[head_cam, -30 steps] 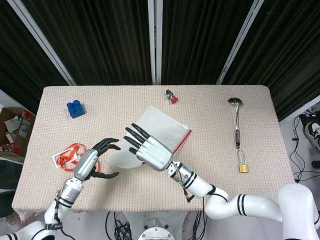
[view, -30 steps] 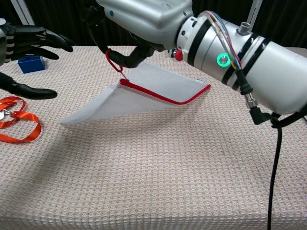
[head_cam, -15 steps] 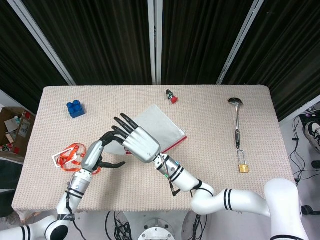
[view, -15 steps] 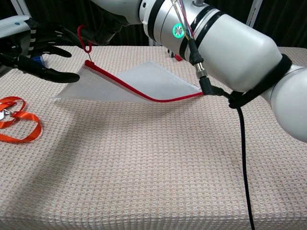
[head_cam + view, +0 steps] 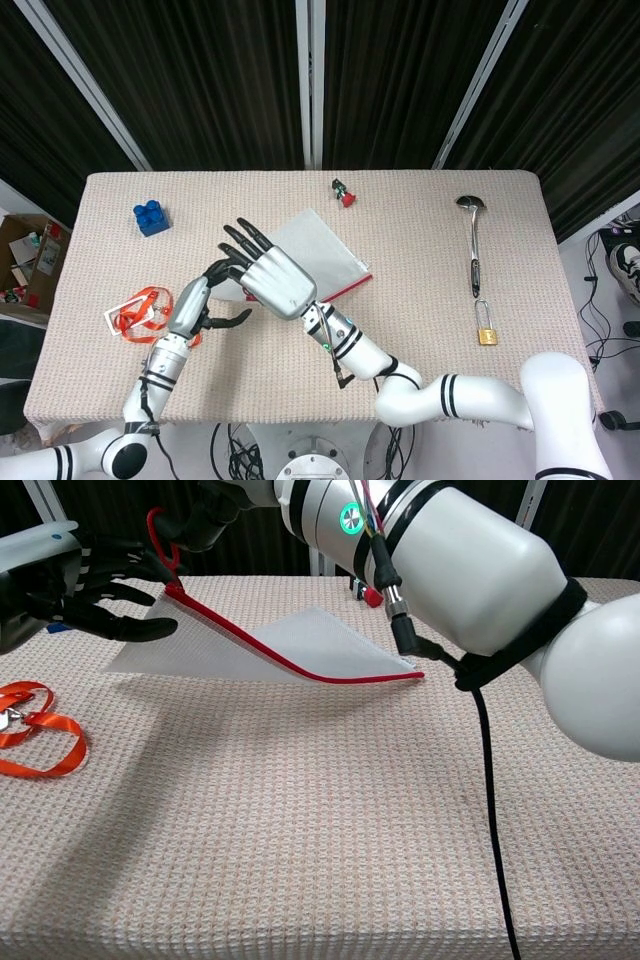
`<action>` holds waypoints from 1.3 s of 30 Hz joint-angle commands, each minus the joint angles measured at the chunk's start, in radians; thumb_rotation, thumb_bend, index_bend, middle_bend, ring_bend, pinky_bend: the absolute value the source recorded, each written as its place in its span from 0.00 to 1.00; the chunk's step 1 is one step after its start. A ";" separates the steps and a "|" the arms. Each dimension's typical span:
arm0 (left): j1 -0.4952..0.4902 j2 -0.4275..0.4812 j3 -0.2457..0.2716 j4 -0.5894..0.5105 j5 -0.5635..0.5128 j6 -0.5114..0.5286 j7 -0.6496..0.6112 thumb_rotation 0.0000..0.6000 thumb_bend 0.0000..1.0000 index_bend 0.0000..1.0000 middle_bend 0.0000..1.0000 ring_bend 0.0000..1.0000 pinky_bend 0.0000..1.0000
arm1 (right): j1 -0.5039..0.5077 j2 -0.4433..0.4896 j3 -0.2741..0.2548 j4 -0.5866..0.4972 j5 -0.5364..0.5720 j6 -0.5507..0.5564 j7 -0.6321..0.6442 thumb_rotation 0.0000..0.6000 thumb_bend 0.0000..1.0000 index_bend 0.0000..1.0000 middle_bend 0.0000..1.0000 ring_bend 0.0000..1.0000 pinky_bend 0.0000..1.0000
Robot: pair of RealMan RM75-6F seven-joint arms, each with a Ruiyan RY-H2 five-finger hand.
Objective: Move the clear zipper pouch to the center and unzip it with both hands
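Note:
The clear zipper pouch [image 5: 322, 248] with a red zipper edge [image 5: 285, 663] lies left of the table's middle, its left end raised off the cloth. My right hand [image 5: 272, 282] hovers over that end and pinches the red pull loop [image 5: 160, 538] in its dark fingers [image 5: 205, 518]. My left hand [image 5: 196, 303] is close beside it, fingers and thumb [image 5: 135, 630] spread on either side of the pouch's raised corner without closing on it. The right hand hides the pouch's left half in the head view.
An orange lanyard [image 5: 135, 312] lies at the left front. A blue brick [image 5: 151, 217] sits at the back left and a small red object [image 5: 345, 194] at the back middle. A spoon [image 5: 473, 245] and a brass padlock [image 5: 486, 335] lie at the right.
My right hand has carried the pull loop leftward and upward, lifting the pouch's left end. My left hand has come up to meet that corner.

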 commanded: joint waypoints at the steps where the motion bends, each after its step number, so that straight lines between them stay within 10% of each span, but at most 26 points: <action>1: 0.001 0.000 0.000 -0.001 -0.002 0.000 -0.007 1.00 0.25 0.46 0.18 0.12 0.19 | 0.004 -0.001 -0.003 0.001 0.004 0.005 0.002 1.00 0.47 0.76 0.18 0.00 0.00; 39: 0.012 -0.023 0.002 0.052 0.058 0.027 -0.237 1.00 0.49 0.67 0.33 0.14 0.19 | -0.011 0.021 -0.086 -0.011 -0.002 0.098 0.028 1.00 0.47 0.76 0.18 0.00 0.00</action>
